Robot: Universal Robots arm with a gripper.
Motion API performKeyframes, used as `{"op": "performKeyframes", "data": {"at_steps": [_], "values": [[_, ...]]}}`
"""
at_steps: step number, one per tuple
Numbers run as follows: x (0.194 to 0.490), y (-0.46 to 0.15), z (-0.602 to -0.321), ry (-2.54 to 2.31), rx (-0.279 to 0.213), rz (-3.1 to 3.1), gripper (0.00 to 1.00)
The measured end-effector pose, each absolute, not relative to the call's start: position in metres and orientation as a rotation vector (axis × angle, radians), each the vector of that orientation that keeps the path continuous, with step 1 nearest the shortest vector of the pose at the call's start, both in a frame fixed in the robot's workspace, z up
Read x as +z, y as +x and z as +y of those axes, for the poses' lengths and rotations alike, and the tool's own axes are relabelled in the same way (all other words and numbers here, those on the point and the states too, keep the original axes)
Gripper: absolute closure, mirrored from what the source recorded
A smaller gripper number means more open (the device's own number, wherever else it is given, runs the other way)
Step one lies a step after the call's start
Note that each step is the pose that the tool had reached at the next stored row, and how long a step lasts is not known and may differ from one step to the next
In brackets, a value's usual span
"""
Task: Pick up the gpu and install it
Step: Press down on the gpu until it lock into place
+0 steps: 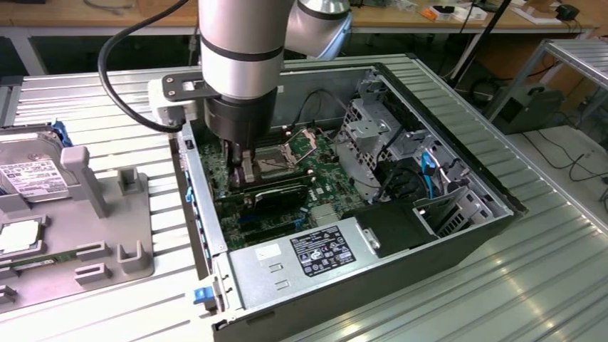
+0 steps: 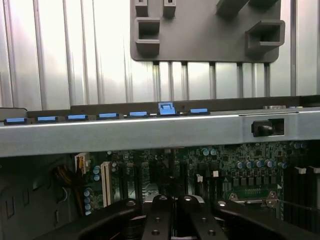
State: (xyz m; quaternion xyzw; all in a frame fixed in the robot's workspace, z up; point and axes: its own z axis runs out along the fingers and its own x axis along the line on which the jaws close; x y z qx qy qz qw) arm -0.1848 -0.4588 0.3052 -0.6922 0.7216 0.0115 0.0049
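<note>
The arm reaches down into the open computer case [image 1: 399,235], which lies on its side on the ribbed metal desk [image 1: 532,285] so that the motherboard [image 1: 318,153] faces up and a card can be pressed straight down into it. The gripper [image 1: 249,165] is low inside the case, just above the board and beside the bare processor socket [image 1: 283,158], with its jaws drawn fully together. The gpu [image 1: 278,194] sits beside the gripper: a black card standing upright on the board, on the side of the socket toward the power supply [image 1: 314,256], as if in its slot. The closed fingertips are not pinching the card's upper edge; whether they are pressing on it cannot be told, since the wrist hides the contact. From the wrist view the shut gripper [image 2: 175,220] points at the green board, with the case's side wall [image 2: 150,132] and its row of blue clips [image 2: 107,116] just beyond. Outside the case, on the far side of that wall, stands the grey parts holder [image 1: 105,235]; its upright stands are bare, while a silver hard drive [image 1: 28,171] with a white label rests at its outer end, well apart from the gripper.
</note>
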Motion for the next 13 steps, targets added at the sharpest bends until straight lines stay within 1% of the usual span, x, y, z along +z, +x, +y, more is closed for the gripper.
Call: {"op": "performKeyframes", "data": {"at_steps": [8,13], "values": [[0.305,-0.194,-0.456,-2.163,0.070,2.259,0.90],[0.305,-0.203,-0.453,-2.163,0.074,2.260,0.90]]}}
